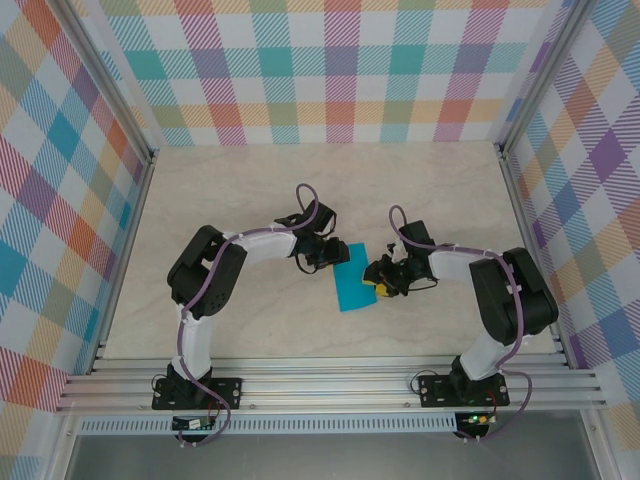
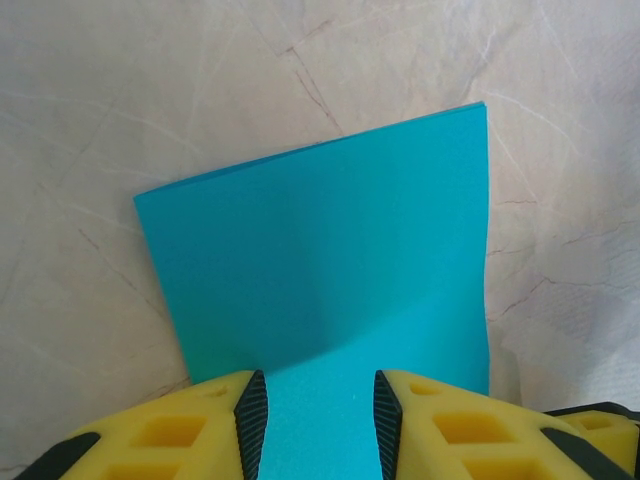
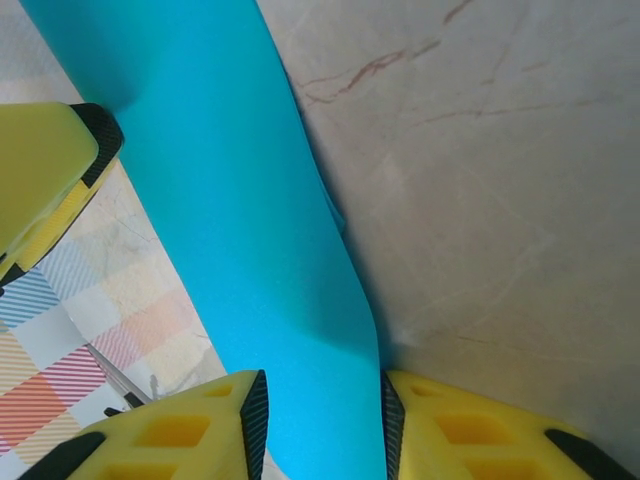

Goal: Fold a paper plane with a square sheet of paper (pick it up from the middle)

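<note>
The square sheet of paper [image 1: 352, 287] lies on the table as a teal rectangle, doubled over, between my two grippers. My left gripper [image 1: 325, 252] stands at its far left corner. In the left wrist view the paper [image 2: 320, 270] runs face-on under the gap between the yellow fingers [image 2: 180, 430], and the left gripper [image 2: 320, 420] has its jaws apart. My right gripper [image 1: 383, 287] is at the paper's right edge. In the right wrist view a raised, curved strip of paper [image 3: 240, 200] passes between the parted jaws of the right gripper [image 3: 322, 425] and lies against the right-hand pad [image 3: 392, 420].
The beige marbled tabletop [image 1: 250, 190] has room all around the paper. Plaid walls [image 1: 340, 60] close the back and both sides. An aluminium rail [image 1: 330, 385] runs along the near edge by the arm bases. A left finger [image 3: 55, 165] shows beside the paper.
</note>
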Action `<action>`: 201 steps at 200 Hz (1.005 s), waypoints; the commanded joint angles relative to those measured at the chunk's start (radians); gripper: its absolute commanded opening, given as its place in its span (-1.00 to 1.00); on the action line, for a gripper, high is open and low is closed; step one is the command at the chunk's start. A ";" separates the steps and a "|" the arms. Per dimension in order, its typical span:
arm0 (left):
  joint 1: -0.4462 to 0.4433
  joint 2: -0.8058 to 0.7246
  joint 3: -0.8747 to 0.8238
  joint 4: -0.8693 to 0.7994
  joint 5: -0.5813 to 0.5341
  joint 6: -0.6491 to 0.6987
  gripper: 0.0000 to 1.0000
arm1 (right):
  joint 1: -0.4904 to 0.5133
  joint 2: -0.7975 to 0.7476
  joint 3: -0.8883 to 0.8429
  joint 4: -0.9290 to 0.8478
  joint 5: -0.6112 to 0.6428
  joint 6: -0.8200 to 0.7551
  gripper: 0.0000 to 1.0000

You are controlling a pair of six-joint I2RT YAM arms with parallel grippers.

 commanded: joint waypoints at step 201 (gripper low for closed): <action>-0.246 -0.389 -0.266 0.053 -0.234 0.315 0.14 | -0.034 0.042 0.101 -0.062 -0.060 -0.061 -0.80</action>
